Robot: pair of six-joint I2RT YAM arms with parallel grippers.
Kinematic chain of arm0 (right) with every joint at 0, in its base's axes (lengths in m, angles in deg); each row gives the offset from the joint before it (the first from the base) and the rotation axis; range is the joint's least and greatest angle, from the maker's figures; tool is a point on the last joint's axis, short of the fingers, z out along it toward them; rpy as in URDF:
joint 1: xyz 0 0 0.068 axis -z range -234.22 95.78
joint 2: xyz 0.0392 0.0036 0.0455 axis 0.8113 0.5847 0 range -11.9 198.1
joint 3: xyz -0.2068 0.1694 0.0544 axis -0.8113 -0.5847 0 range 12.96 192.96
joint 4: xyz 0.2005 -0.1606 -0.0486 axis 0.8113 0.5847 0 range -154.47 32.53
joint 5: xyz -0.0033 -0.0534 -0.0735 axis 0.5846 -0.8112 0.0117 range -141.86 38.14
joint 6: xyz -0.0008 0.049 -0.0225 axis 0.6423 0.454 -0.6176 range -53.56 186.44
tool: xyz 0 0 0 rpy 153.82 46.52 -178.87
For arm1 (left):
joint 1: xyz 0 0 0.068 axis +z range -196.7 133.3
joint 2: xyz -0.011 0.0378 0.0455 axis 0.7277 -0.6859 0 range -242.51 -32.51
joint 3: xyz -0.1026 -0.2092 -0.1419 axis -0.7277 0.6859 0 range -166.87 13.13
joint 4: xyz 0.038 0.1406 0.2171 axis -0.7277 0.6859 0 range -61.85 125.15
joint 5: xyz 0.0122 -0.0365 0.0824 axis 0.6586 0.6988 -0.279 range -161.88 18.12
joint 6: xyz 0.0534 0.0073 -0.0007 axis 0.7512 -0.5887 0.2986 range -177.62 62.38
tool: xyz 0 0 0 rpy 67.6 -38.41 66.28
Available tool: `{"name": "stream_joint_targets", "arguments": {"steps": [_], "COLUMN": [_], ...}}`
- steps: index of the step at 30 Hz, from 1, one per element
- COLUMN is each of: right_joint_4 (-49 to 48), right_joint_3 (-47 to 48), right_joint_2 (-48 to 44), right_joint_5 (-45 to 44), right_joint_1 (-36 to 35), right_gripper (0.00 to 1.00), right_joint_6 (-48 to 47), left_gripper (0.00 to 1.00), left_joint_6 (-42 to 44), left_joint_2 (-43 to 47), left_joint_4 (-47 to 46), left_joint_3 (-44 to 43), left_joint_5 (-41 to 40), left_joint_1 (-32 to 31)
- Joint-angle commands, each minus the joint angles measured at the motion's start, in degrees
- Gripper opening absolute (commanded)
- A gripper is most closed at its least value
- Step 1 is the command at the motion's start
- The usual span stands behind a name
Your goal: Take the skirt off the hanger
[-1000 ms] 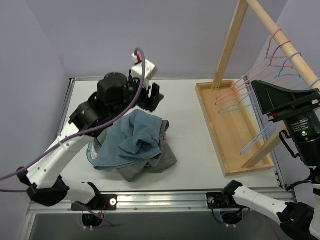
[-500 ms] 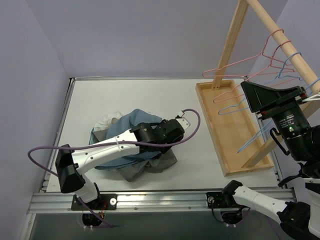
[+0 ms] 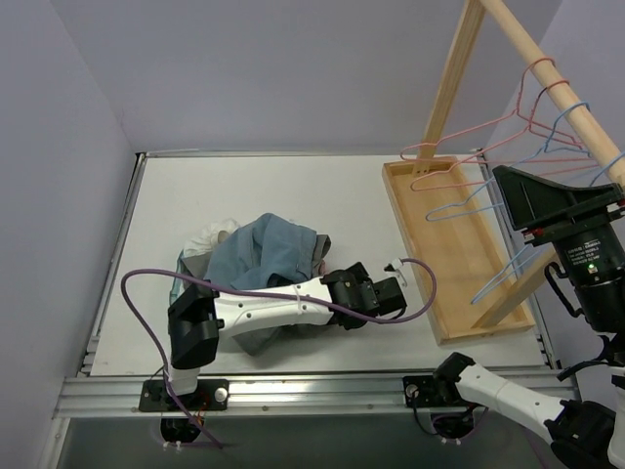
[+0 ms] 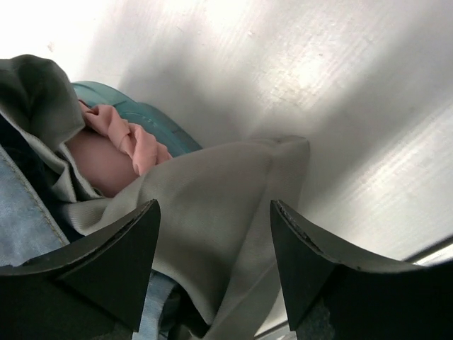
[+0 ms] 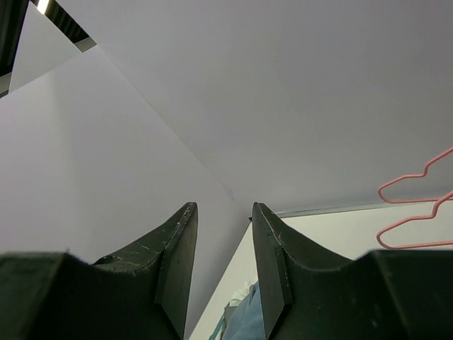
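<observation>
- The skirt (image 3: 266,252), by my reading the blue denim piece, lies crumpled on top of a heap of clothes on the table (image 3: 195,186). Which piece is the skirt cannot be told for certain.
- Under and around it are a grey garment (image 4: 212,205), a pink cloth (image 4: 127,138) and a teal piece (image 4: 159,117), with something white at the heap's far-left edge.
- The left gripper (image 4: 214,212) hangs low at the heap's right edge. Its jaws are spread wide over the grey garment's fold and clasp nothing.
- Well apart to the right, the wire hangers (image 3: 459,156), pink and blue, hang from the wooden rail (image 3: 547,68) above the wooden tray (image 3: 439,264). Each one visible is bare.
- The right gripper (image 5: 223,209) is raised beside the rail, near the blue hangers. Its jaws are slightly parted with only the wall, the table and a bit of the distant heap showing between them.
- Judging from this, the removal itself looks done: no garment is on any hanger and the cloth rests on the table.
- What is left, if anything, seems to be drawing both arms clear. The left jaws sit close enough to the grey fold to snag it.
</observation>
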Motion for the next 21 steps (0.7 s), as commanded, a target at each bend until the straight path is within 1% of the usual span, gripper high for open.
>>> {"name": "stream_joint_targets", "arguments": {"steps": [1,4,9,11,14,15,18,19,20,21], "right_joint_4": [-2.0,-2.3,-2.0,-2.0,-1.6,-1.4,-1.5,-1.4,-1.3,-1.3], "right_joint_3": [-0.5,-1.6,-2.2,-2.3,-2.3,-2.3,-2.4,-2.4,-2.4,-2.5], "right_joint_2": [-1.3,-2.1,-2.5,-3.0,-3.4,-3.5,-4.1,-4.2,-4.2,-4.3], "right_joint_5": [-1.6,-1.8,-2.3,-2.5,-3.3,-3.4,-3.8,-3.9,-4.0,-4.0], "right_joint_1": [-0.4,-0.4,-0.6,-0.8,-1.0,-1.1,-1.3,-1.4,-1.3,-1.4], "right_gripper": [0.33,0.33,0.33,0.33,0.33,0.33,0.34,0.34,0.33,0.33], "right_joint_6": [0.6,0.7,0.7,0.7,0.6,0.6,0.5,0.5,0.5,0.5], "left_gripper": [0.73,0.74,0.73,0.72,0.56,0.47,0.24,0.08,0.03,0.02], "left_joint_6": [-1.1,-0.9,0.0,0.1,0.2,0.3,-0.1,-0.3,-0.7,-0.8], "left_joint_2": [-2.1,-4.2,-7.4,-8.0,-8.7,-8.7,-8.7,-8.6,-7.9,-7.3], "left_joint_4": [1.4,0.9,-0.5,-0.6,-0.8,-0.8,-0.1,0.1,0.2,0.2], "left_joint_3": [-2.5,-1.4,-1.1,-1.2,-1.2,-1.1,-1.1,-1.1,-0.9,-0.9], "left_joint_5": [-4.7,-8.1,-8.5,-8.7,-9.0,-9.1,-9.9,-10.6,-11.1,-11.5], "left_joint_1": [0.6,0.5,0.5,0.5,0.5,0.6,1.0,1.0,1.0,1.1]}}
